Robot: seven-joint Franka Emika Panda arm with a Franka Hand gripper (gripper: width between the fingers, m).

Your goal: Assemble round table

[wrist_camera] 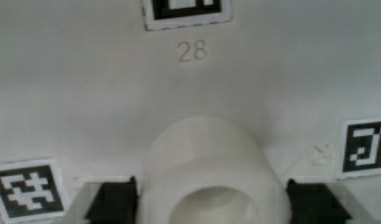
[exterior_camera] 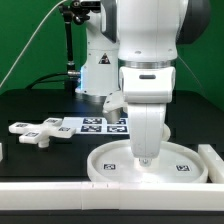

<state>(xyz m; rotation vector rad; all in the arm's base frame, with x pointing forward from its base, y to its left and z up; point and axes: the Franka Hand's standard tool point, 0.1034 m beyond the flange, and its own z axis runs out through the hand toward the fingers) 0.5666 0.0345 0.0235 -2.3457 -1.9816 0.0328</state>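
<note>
The large round disc (exterior_camera: pixel 108 160) lies flat near the front of the table, its tags facing up. My gripper (exterior_camera: pixel 145 152) hangs straight down over the disc's middle. In the wrist view the jaws of my gripper (wrist_camera: pixel 208 202) are shut on the short white cylinder leg (wrist_camera: pixel 205 150). Black finger pads (wrist_camera: pixel 112 200) press on both sides of the leg, which points down at the disc's surface (wrist_camera: pixel 98 100). The hub is hidden under the leg. The cross-shaped foot (exterior_camera: pixel 36 131) lies apart on the black table at the exterior view's left.
The marker board (exterior_camera: pixel 100 124) lies flat behind the disc. A long white bar (exterior_camera: pixel 60 190) runs along the front edge, and another (exterior_camera: pixel 211 160) stands at the exterior view's right, close to the disc. The robot base (exterior_camera: pixel 95 70) rises at the back.
</note>
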